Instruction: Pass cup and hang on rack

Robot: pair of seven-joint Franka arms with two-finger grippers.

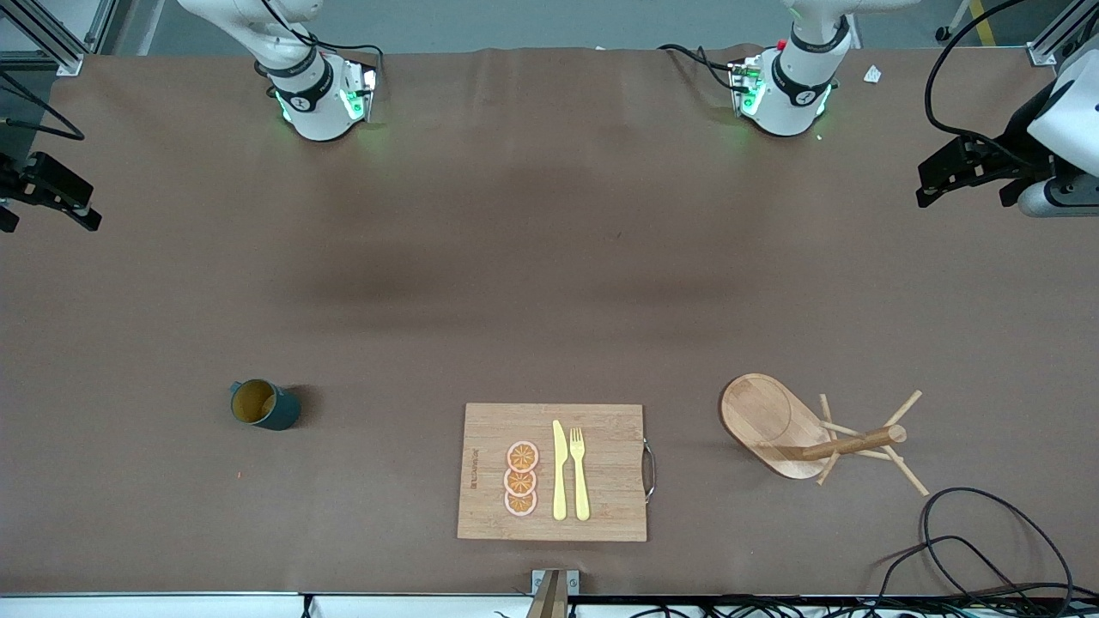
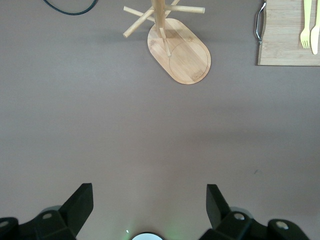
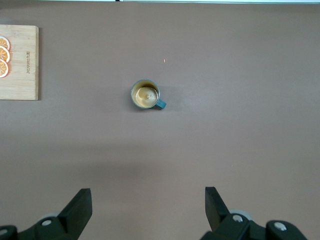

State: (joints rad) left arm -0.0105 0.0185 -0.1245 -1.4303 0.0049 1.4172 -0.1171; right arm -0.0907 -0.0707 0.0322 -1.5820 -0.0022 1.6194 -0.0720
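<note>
The cup [image 1: 264, 404], dark teal with a mustard-yellow inside, stands upright on the brown table toward the right arm's end; the right wrist view also shows the cup [image 3: 145, 94], its small handle sticking out sideways. The rack [image 1: 777, 421], a light wooden mug tree on an oval base, stands toward the left arm's end, and this rack [image 2: 185, 52] also appears in the left wrist view. My right gripper [image 1: 47, 202] hangs open and empty, well short of the cup [image 3: 148, 195]. My left gripper [image 1: 962, 184] hangs open and empty, well short of the rack [image 2: 150, 192].
A wooden cutting board [image 1: 554, 470] with a metal handle lies between cup and rack, near the front edge, carrying a yellow knife [image 1: 559, 470], a yellow fork [image 1: 579, 472] and three orange slices [image 1: 521, 479]. Black cables [image 1: 987, 541] loop near the rack.
</note>
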